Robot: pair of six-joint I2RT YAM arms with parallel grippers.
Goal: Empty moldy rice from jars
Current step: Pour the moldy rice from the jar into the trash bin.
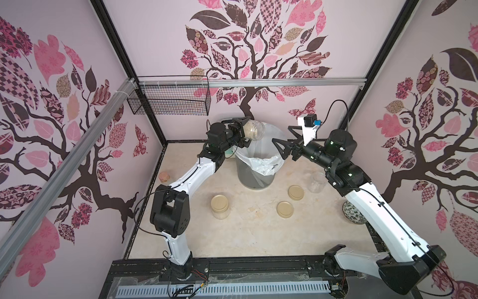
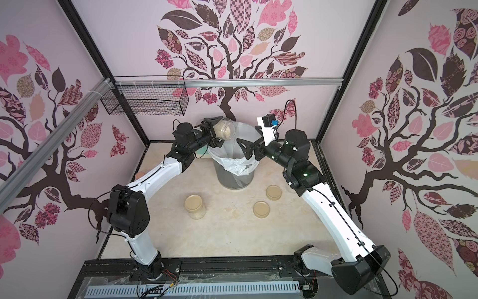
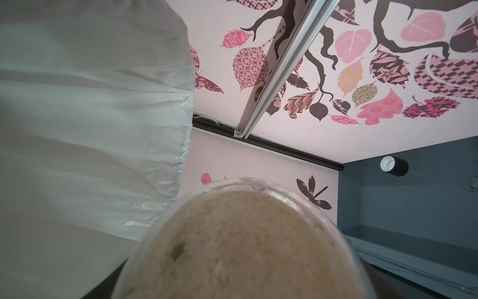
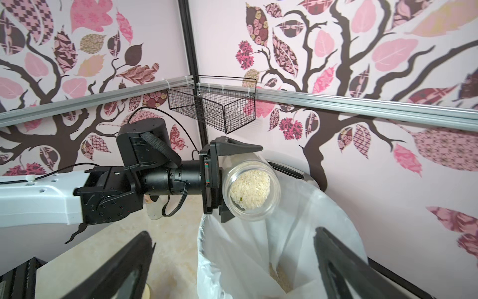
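I am observing the left fingers [image 4: 239,148] clamping an open jar [image 4: 273,192] by its base end, one finger above the glass and one below. The jar is lying roughly on its side above the bin's [image 1: 248,178] rim, on the side toward the left arm, with its mouth pointing across the liner [image 1: 261,160]. The moldy rice [image 4: 249,189] is sitting as a packed mass against the jar's base and is not running out. A small greenish speck is showing in it. Some grains are lying low inside the liner. The right fingers [image 4: 116,266] are standing spread wide over the opposite side of the bin, holding nothing.

On the surface, on the near side of the bin, a lidded jar [image 1: 219,207] is standing full toward the left arm. Two loose lids [image 1: 296,192] are lying flat toward the right arm, and an empty jar [image 1: 316,182] is standing just past them.

Assessment: the glass is looking stiff, smooth and breakable. I am judging it prone to slipping under a light pinch and to cracking if knocked on the rim. The present hold low on the body, leaving the mouth free, is appearing sound. The rice is appearing clumped rather than loose. I am expecting it to need a steeper, mouth-down tilt and possibly a shake.
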